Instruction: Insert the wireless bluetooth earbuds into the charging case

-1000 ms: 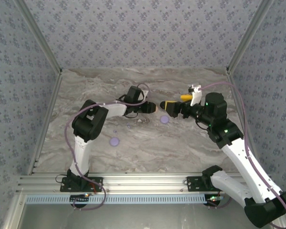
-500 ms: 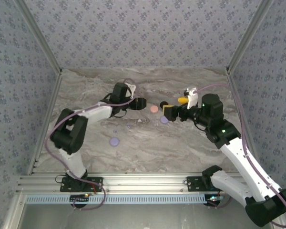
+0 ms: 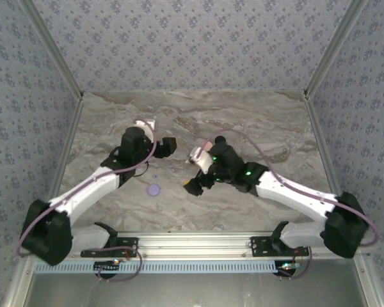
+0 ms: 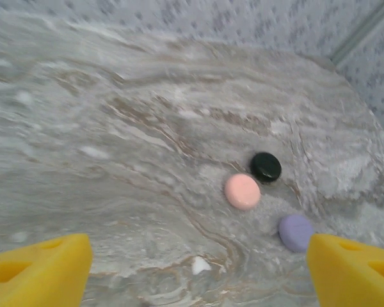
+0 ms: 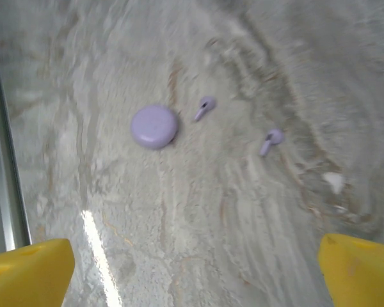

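Brightness: bright, even, diffuse light over the marble table; colours pale
Shadows: faint and soft-edged under the arms in the top view
Glare: narrow white streak on the table below and left of the lavender charging case
Blur: right wrist view smeared toward its right edge; left wrist view soft throughout

Two lavender earbuds on one bench. Four round flat cases: a lavender case beside the earbuds, a second lavender case, one pink case, one black case. One small white fleck. Two robot arms, one tool each — left tool, right tool — with two yellow fingers apiece.
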Motion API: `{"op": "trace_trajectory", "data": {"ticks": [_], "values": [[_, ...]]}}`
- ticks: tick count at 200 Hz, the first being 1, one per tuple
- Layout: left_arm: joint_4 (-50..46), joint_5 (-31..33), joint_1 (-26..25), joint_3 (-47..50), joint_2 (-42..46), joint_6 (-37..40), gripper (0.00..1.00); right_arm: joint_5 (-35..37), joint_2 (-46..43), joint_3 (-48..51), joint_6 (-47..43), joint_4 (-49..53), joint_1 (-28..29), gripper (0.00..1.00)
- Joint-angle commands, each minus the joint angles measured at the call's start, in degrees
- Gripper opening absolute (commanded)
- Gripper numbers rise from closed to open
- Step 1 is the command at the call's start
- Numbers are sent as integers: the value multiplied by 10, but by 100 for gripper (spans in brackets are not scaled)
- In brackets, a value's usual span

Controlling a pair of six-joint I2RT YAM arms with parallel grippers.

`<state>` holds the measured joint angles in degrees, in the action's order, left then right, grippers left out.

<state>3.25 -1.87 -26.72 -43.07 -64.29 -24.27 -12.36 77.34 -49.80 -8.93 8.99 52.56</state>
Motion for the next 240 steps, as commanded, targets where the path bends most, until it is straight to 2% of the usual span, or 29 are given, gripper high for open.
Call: {"op": "trace_trajectory", "data": {"ticks": [1, 19, 50, 87, 115, 134, 189, 240], "values": [[-57, 23, 54, 2, 54, -41, 90, -4, 45, -14, -121, -46, 22, 100], [-87, 1, 98, 5, 82, -61, 90, -43, 92, -39, -182, -62, 31, 100], [-112, -5, 145, 23, 118, -90, 92, -124, 180, -97, -243, -80, 51, 100], [-128, -5, 173, 42, 149, -113, 93, -121, 306, -233, -287, -14, 71, 100], [-142, -4, 183, 44, 159, -115, 94, -123, 364, -274, -310, -16, 73, 100], [-147, -4, 187, 46, 164, -116, 95, -119, 396, -302, -331, 6, 71, 96], [-140, 3, 191, 60, 171, -126, 95, -98, 463, -353, -346, 59, 68, 90], [-142, 9, 192, 62, 177, -125, 95, -87, 476, -352, -342, 83, 64, 83]]}}
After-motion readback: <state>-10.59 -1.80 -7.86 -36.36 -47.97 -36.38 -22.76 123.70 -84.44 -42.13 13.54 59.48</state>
